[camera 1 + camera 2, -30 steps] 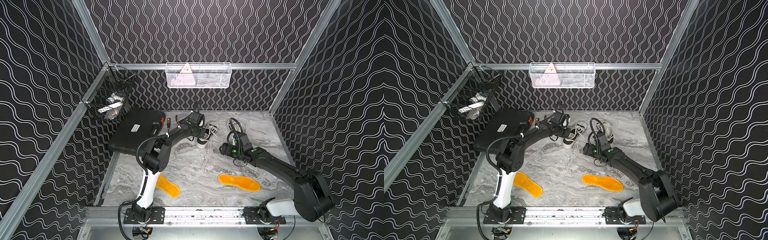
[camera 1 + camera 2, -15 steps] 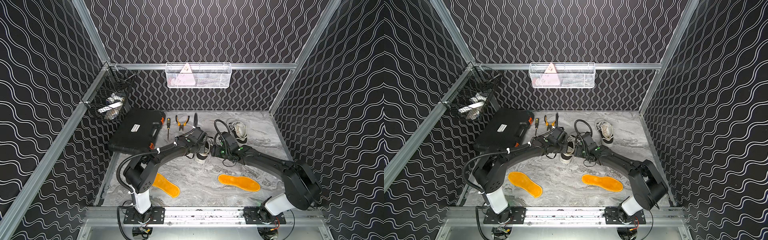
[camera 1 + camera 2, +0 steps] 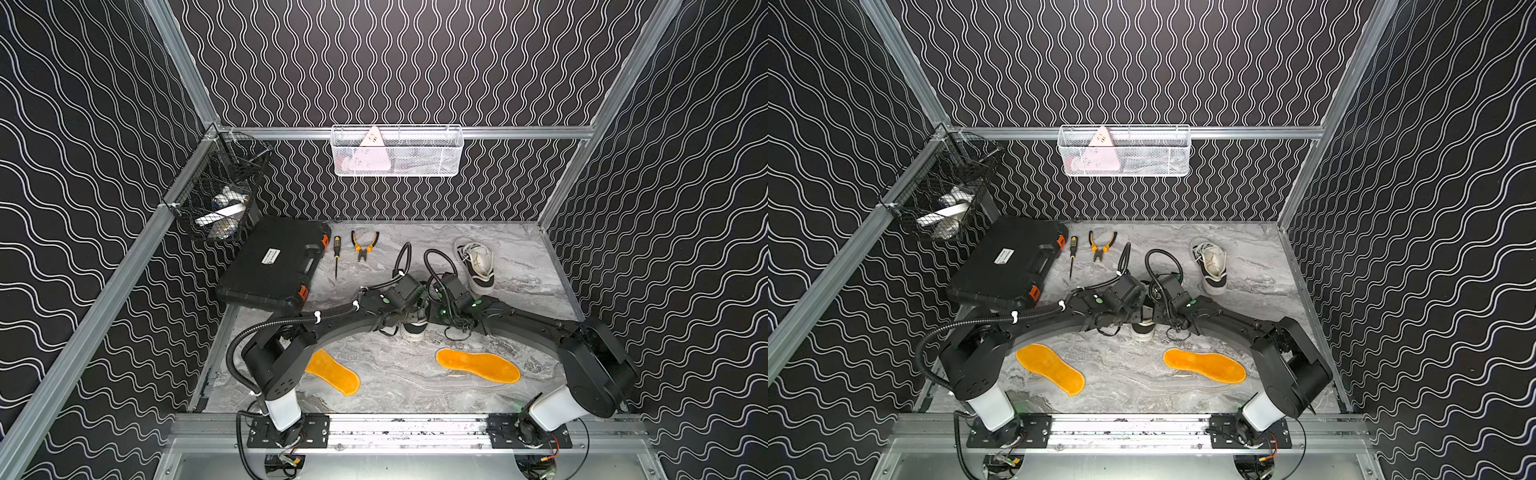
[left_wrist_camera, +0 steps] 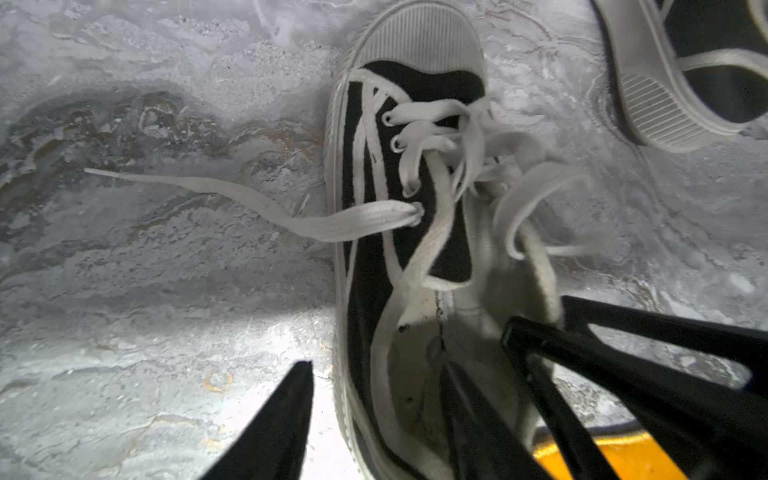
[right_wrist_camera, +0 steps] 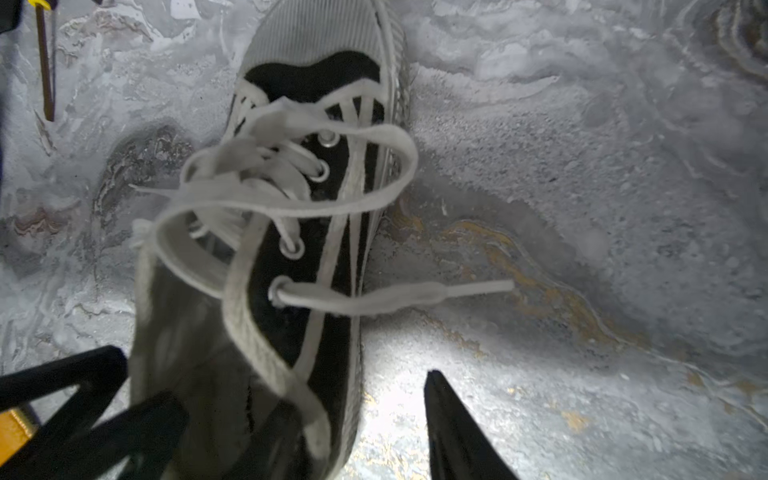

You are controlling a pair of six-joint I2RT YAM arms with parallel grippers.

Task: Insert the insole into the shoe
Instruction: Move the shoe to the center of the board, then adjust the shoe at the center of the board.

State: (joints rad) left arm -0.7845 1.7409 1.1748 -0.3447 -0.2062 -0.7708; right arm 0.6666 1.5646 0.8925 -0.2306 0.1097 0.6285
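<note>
The black canvas sneaker with white rubber toe cap and loose white laces (image 4: pixel 374 257) stands upright on its sole in the middle of the grey marbled desk (image 3: pixel 395 390), toe toward the back edge. In both top views only its heel shows from under the two wrists. One lace end trails flat on the desk beside it.

The left fingers (image 4: pixel 282 432) stand apart astride one side wall at the heel end. One tip is outside over bare desk and the other is down in the opening, with nothing gripped. The right fingers (image 5: pixel 457 440) straddle the opposite wall, parted. Their outer tip is clear of the sole, the inner one is blurred within the opening, and nothing is clamped.

Both insoles lie flat outside the sneaker, near the front edge. The right-hand orange insole (image 3: pixel 478 365) lies toward the front right. The left-hand orange insole (image 3: pixel 332 372) lies toward the front left, one end hidden behind the left arm.

A second matching sneaker (image 3: pixel 478 266) sits by the right edge toward the back, well apart. Near the back edge lie orange-handled pliers (image 3: pixel 365 245) and a black-and-yellow screwdriver (image 3: pixel 336 257). Beside them, a black plastic tool case with orange latches (image 3: pixel 274 262) fills the back left corner. A black wire basket (image 3: pixel 220 199) hangs on the left rail and a white mesh basket (image 3: pixel 397 151) on the back rail.
</note>
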